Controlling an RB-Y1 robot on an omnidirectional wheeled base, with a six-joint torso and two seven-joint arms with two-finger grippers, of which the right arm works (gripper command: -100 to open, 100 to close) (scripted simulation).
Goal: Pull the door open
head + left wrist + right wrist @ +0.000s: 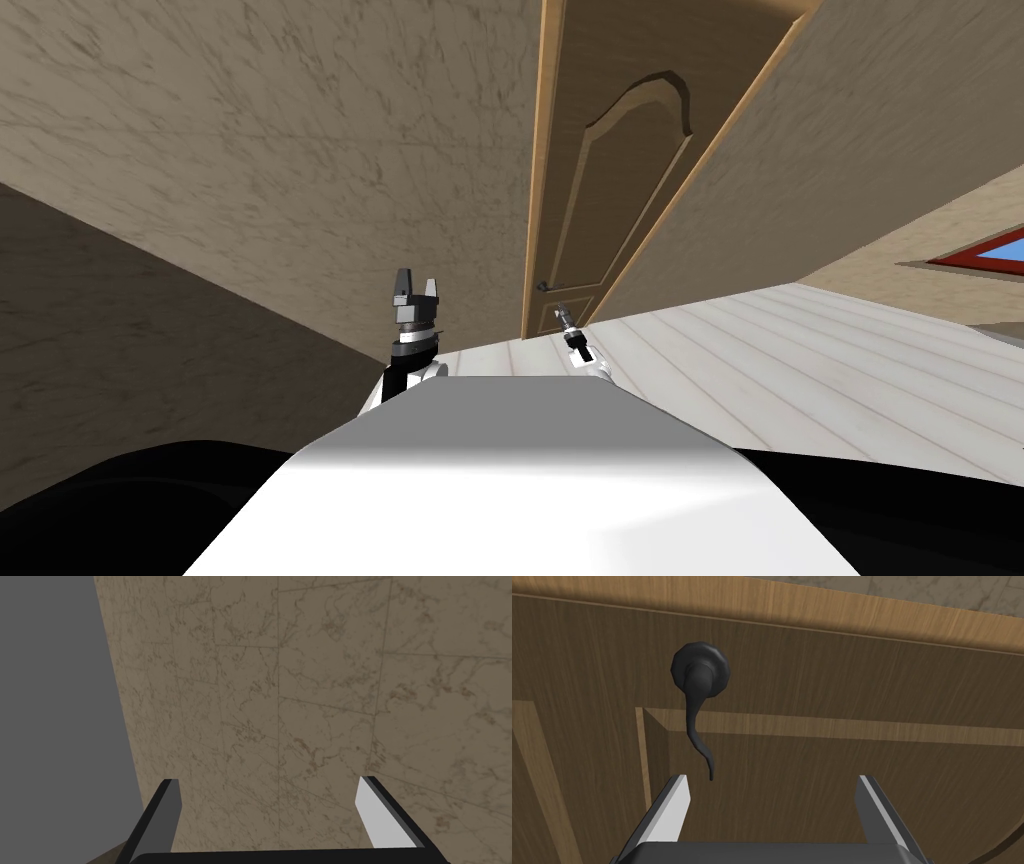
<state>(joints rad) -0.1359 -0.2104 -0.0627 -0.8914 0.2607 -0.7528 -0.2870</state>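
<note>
A brown wooden panelled door [610, 170] stands ahead of me in a lighter wood frame. Its black lever handle [544, 286] sits near the frame's edge. In the right wrist view the handle [696, 707] has a round base and a curved lever whose tip ends just beyond one fingertip. My right gripper [772, 792] is open, close to the door face [862, 776], with nothing between its fingers. In the head view that gripper [564, 317] points at the door just below the handle. My left gripper [418, 289] is raised near the marbled wall and stands open [267, 796].
A beige marbled wall [300, 150] runs to the left of the door and another wall [860, 150] closes in at the right. Pale plank flooring [800, 370] spreads to the right. A red-framed window [985, 255] shows at the far right.
</note>
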